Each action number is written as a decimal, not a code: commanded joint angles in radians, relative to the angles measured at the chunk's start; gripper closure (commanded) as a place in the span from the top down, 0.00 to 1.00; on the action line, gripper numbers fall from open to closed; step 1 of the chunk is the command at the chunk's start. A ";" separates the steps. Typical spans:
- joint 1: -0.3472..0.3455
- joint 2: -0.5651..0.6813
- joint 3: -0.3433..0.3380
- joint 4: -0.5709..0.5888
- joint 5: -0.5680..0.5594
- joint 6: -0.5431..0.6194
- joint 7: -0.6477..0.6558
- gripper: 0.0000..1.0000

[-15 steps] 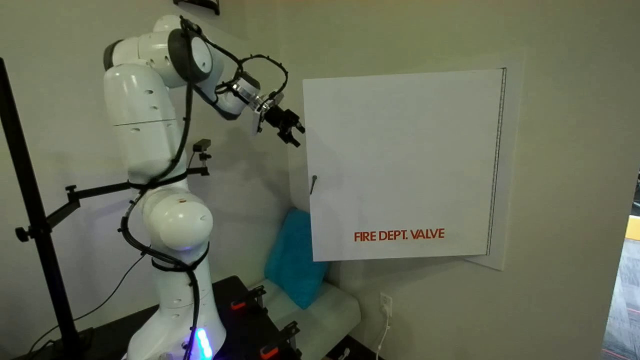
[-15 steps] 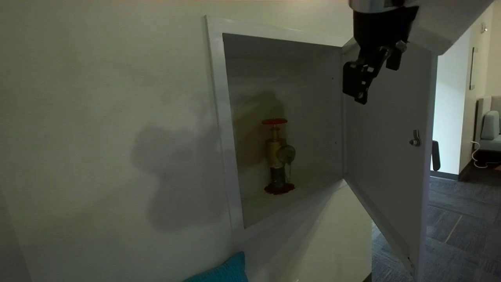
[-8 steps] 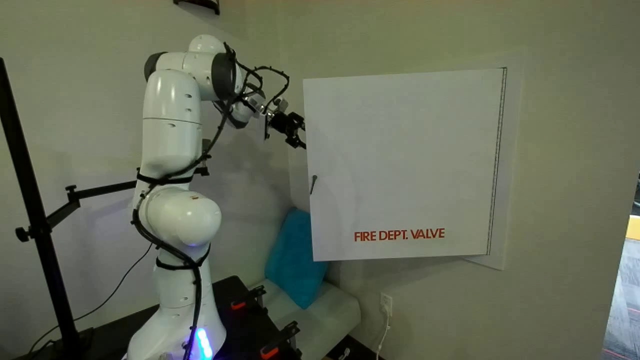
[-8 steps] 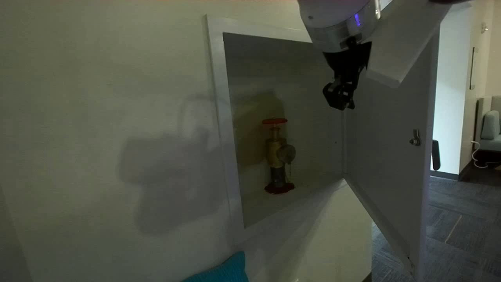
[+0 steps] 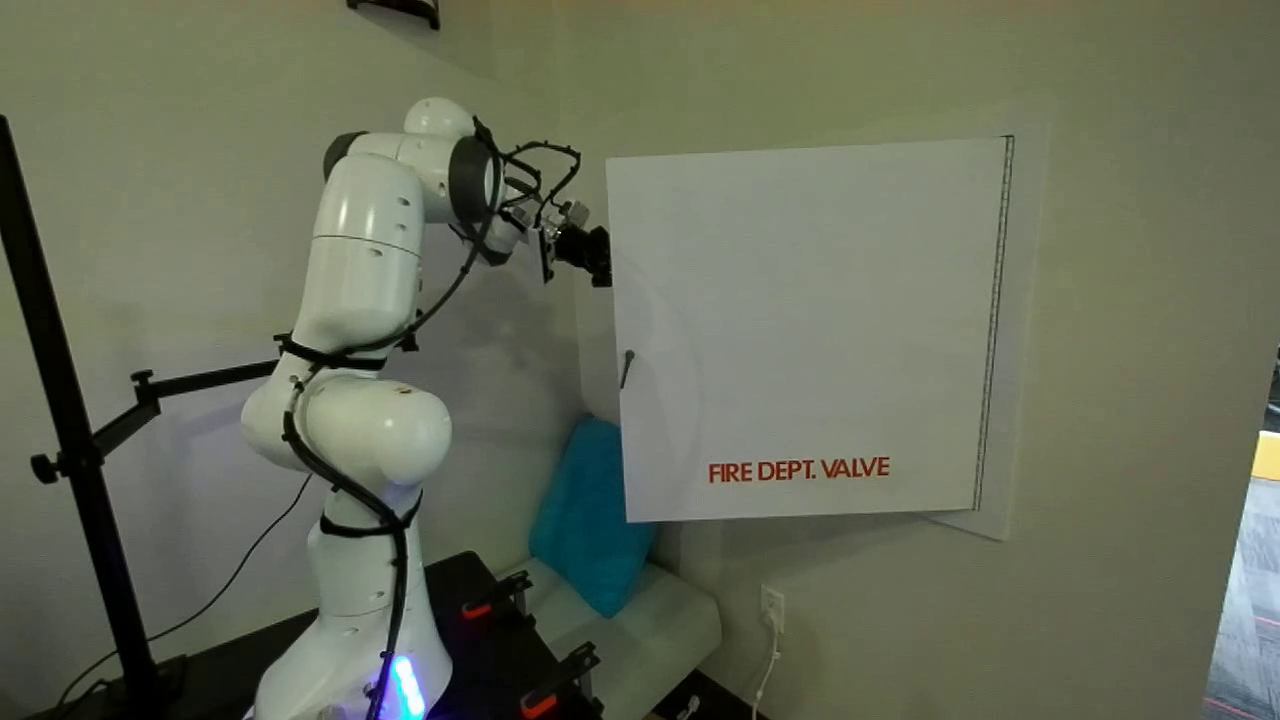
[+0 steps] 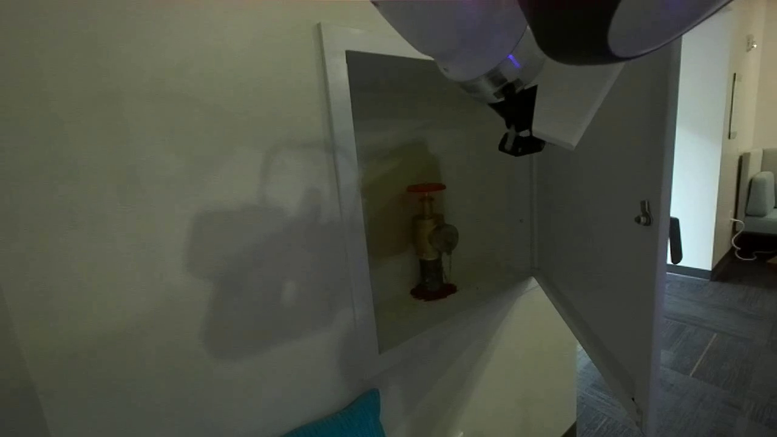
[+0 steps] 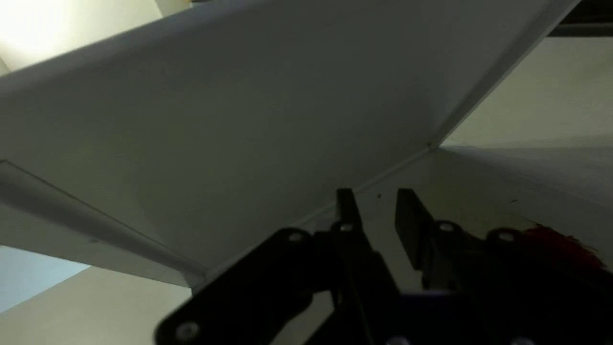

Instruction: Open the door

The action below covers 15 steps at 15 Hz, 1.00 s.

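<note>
Door swung out: flat, white, rectangular, red-lettered

In an exterior view it hangs higher than the black flat-topped counter, out past its far corner; the blue fabric cushion, nearer that corner, shows partly behind it. I have my black two-fingered gripper just behind the door's free edge, tips parted by a slim gap, holding nothing. A brass-coloured valve stands inside the white-framed recess.
</note>
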 commanded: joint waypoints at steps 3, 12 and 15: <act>0.041 0.052 -0.056 0.079 -0.001 -0.137 -0.039 0.00; 0.001 0.010 -0.091 0.016 0.097 -0.222 0.002 0.00; -0.018 -0.010 -0.101 -0.010 0.148 -0.232 0.019 0.00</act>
